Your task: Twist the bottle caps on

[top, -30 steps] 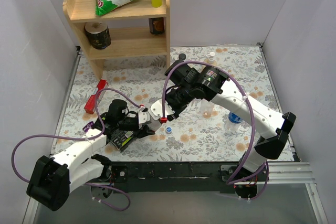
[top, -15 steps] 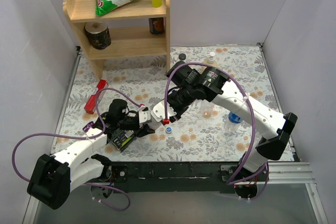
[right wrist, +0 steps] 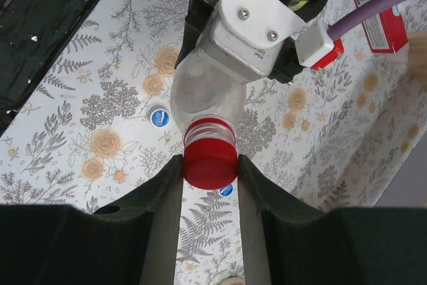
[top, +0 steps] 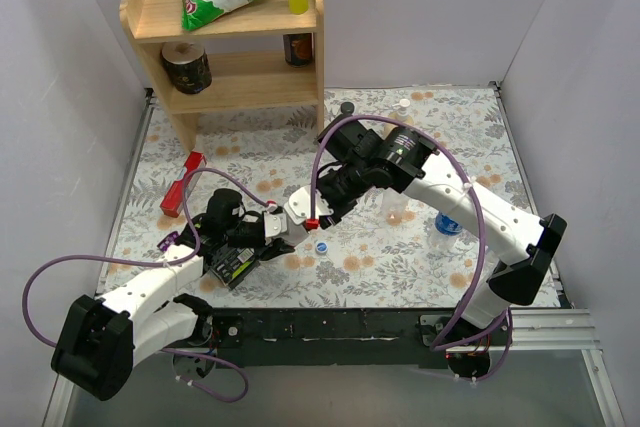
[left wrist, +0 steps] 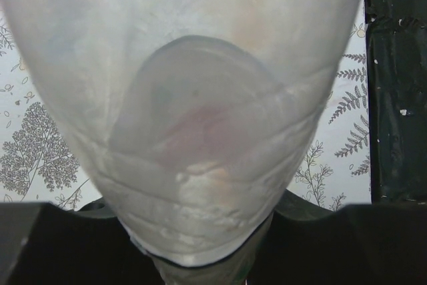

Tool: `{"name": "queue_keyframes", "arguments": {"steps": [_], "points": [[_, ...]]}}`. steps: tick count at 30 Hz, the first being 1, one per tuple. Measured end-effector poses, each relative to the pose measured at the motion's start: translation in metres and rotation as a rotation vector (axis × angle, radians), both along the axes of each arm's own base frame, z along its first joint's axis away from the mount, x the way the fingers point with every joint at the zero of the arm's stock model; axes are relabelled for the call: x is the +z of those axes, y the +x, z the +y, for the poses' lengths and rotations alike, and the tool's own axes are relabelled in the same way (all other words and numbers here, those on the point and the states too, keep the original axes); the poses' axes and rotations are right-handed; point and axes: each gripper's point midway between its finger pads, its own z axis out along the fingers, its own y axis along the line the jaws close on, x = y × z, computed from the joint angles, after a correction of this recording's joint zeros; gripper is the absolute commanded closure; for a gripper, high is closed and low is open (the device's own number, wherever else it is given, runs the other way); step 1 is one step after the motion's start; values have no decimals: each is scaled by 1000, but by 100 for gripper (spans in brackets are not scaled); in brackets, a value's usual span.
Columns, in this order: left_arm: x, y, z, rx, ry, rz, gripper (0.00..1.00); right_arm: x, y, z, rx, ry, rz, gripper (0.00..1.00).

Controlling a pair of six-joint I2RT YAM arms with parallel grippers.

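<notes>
Floral tabletop [right wrist: 100, 98] is overhung by a clear bottle [right wrist: 200, 98] clasped at a tilt in the left fingers [right wrist: 247, 31], its neck topped by the red cap [right wrist: 210, 161] pinched between the right fingers [right wrist: 160, 218], with a blue cap [right wrist: 159, 118] and a second blue cap [right wrist: 226, 190] left lying beneath.

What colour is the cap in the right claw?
Red. The cap shows best in the right wrist view, on the clear bottle neck.

Cap [right wrist: 210, 166] on bottle [right wrist: 200, 98] mouth; loose cap [right wrist: 159, 118] apparently on table [right wrist: 80, 65] beside.
</notes>
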Motion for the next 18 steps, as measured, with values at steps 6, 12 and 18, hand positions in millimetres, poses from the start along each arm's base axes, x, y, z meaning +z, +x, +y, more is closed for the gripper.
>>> {"name": "queue_keyframes", "arguments": {"steps": [6,12,18], "points": [[0,2,0,-5,8,-34,100,-4,-6,-1,54,-12,0,81],[2,10,0,34,0,-41,100,-4,-3,0,53,-12,-15,82],[-4,13,3,98,-6,-26,100,-12,4,6,-37,-47,53,83]]}}
